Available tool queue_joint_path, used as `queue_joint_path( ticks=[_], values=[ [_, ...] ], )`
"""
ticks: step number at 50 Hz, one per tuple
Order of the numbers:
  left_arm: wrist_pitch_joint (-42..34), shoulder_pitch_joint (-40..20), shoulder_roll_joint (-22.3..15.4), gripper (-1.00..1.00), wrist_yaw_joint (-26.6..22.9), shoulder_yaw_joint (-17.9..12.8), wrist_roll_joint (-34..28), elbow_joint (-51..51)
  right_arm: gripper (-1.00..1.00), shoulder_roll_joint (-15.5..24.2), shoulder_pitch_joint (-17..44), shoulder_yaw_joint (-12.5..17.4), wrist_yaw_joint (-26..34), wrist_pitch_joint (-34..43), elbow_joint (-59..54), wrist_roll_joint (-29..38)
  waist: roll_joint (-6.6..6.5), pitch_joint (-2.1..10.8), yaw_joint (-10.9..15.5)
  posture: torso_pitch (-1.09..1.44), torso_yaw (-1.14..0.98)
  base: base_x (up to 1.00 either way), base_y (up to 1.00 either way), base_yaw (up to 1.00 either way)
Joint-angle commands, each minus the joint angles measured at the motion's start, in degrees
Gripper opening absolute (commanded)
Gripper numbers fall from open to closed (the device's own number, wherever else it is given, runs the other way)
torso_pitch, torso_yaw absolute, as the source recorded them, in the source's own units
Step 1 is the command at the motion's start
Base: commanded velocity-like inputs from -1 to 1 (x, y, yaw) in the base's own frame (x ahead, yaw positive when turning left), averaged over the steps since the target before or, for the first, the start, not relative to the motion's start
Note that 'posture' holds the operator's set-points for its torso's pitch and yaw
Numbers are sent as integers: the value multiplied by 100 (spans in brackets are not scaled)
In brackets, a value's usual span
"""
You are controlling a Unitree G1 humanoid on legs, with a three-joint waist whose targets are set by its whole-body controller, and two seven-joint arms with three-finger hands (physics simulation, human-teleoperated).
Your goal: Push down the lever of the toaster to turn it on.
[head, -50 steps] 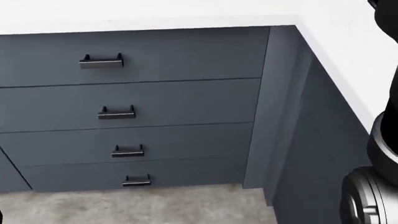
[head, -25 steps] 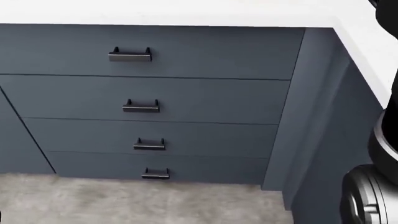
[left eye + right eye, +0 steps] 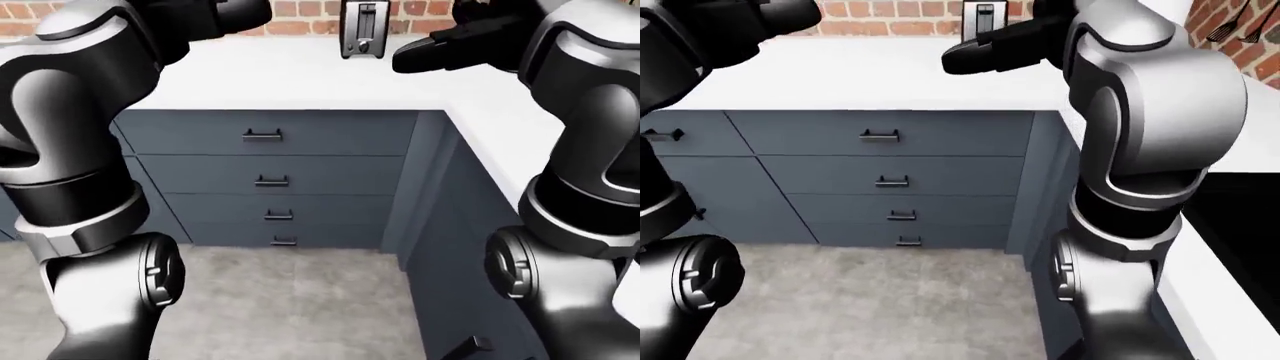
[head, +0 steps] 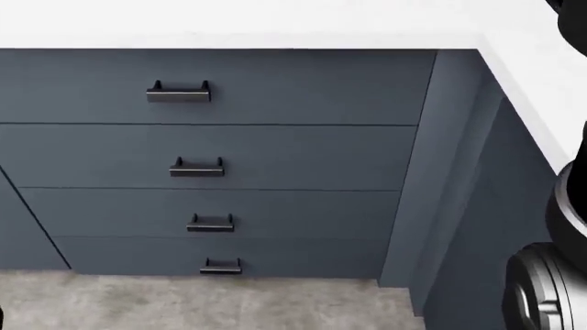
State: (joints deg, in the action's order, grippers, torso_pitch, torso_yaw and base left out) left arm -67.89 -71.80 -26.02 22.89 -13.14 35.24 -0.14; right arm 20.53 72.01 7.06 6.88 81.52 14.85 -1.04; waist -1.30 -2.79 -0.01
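Note:
The silver toaster (image 3: 362,30) stands on the white counter (image 3: 300,79) against the brick wall, at the top middle of the left-eye view. A dark lever slot runs down the face turned to me. My right hand (image 3: 415,51) is black, fingers stretched out flat and open, hovering over the counter just right of and below the toaster, apart from it. It also shows in the right-eye view (image 3: 965,56). My left hand (image 3: 235,15) is raised at the top left, left of the toaster, partly cut off by the frame edge.
Dark grey drawers with black handles (image 4: 178,92) sit under the counter, which turns a corner and runs down the right side. A black stove top (image 3: 1240,217) lies at the right. Utensils (image 3: 1230,26) hang on the brick wall. The floor (image 3: 300,300) is grey.
The whole head view shifted: the drawers slid right and up, then partly back left and down, so the camera moved. My right forearm stays at the right edge.

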Motion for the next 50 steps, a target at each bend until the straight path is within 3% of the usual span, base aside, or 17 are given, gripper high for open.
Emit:
queue_joint_path(
  ticks=[1,3,5,6,7,9,16,19,22,30,33,36,43,45,47,48,50],
  values=[
    [136,-198,-24,100,-23,-5,43,-102,100,86,164,74,-30,-134,88,56,-35,110,-25,0,0,13,0,0],
    [150,-200,-21,100,-20,1,44,-90,100,108,173,82,-22,-107,104,56,109,124,16,0,0,13,0,0],
    [132,-225,-14,100,-3,5,52,-90,100,118,196,68,-16,-101,81,58,372,165,66,0,0,12,0,0],
    [127,-253,-17,100,-2,12,53,-78,100,124,208,53,-7,-131,41,59,413,216,114,0,0,12,0,0],
    [122,-322,-33,100,-6,14,52,-31,100,136,255,42,4,-132,0,61,318,167,66,0,0,13,0,0],
    [158,-356,-46,100,-30,30,37,22,100,139,254,55,12,-112,24,66,414,141,74,0,0,12,0,0],
    [224,-350,-68,100,-74,33,12,85,100,116,283,45,14,-141,-28,83,47,48,16,0,0,13,0,0],
    [178,-357,-52,100,-44,14,31,51,100,106,307,34,17,-152,-58,89,-371,152,-59,0,0,13,0,0],
    [197,-359,-66,100,-50,13,30,65,100,133,357,28,40,-134,-81,93,-334,116,-67,0,0,12,0,0],
    [178,-417,-70,100,-24,12,51,87,100,109,367,22,54,-139,-98,113,76,99,-6,0,0,13,0,0],
    [153,-450,-81,100,-12,10,61,91,100,109,360,17,64,-132,-102,122,486,178,50,0,0,13,0,0],
    [152,-461,-77,100,-4,19,63,98,100,95,321,36,62,-138,-71,126,443,150,71,0,0,13,0,0],
    [172,-456,-56,100,-8,35,57,99,100,119,319,54,78,-73,-3,126,125,93,48,0,0,13,0,0],
    [165,-456,-56,100,-8,30,64,88,100,116,312,63,73,-67,11,126,-38,104,10,0,0,13,0,0],
    [175,-464,-55,100,-9,35,59,102,100,113,314,56,71,-67,4,125,-345,180,-46,0,0,12,0,0],
    [175,-474,-59,100,-12,38,58,108,100,116,335,52,71,-80,-23,126,-263,173,-54,0,0,13,0,0],
    [190,-447,-49,100,-15,35,60,98,100,106,344,47,70,-96,-41,125,-326,129,-59,0,0,13,0,0]
  ],
)
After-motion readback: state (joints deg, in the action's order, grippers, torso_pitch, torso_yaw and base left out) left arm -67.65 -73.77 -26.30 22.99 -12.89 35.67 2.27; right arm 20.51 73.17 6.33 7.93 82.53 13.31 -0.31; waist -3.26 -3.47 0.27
